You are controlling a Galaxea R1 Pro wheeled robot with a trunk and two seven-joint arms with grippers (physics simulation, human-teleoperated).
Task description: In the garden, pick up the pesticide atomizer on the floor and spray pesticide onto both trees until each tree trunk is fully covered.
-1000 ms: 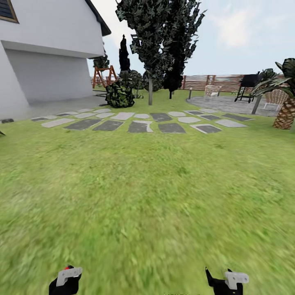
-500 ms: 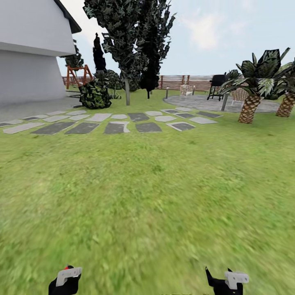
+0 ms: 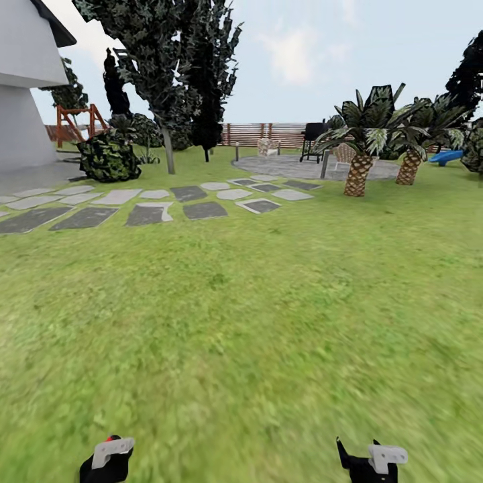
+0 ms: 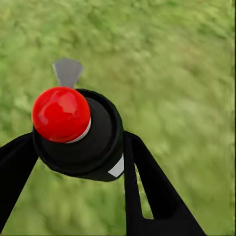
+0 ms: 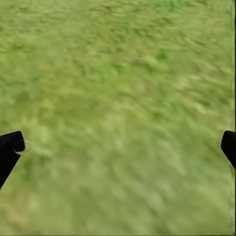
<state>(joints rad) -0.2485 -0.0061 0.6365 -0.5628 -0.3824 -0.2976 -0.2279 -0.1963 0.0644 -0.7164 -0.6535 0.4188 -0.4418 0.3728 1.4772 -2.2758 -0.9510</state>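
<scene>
Left wrist view: gripping a black, red-capped bottle [image 4: 93, 142] in the left gripper [image 3: 107, 457]; right gripper [image 5: 118, 147] spread wide. Could jolt the bottle loose crossing bumpy grass [image 3: 268, 302] toward far-left trees [image 3: 168, 60].

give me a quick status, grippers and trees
Left gripper shut on a black red-capped bottle. Right gripper open, empty. Tree trunk far ahead-left; lawn between.

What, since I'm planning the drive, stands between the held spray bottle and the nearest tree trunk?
Nothing visible blocks it. Open lawn runs from the bottle to flat stepping stones, with the trunk just beyond. The round bush stands left of the trunk.
</scene>
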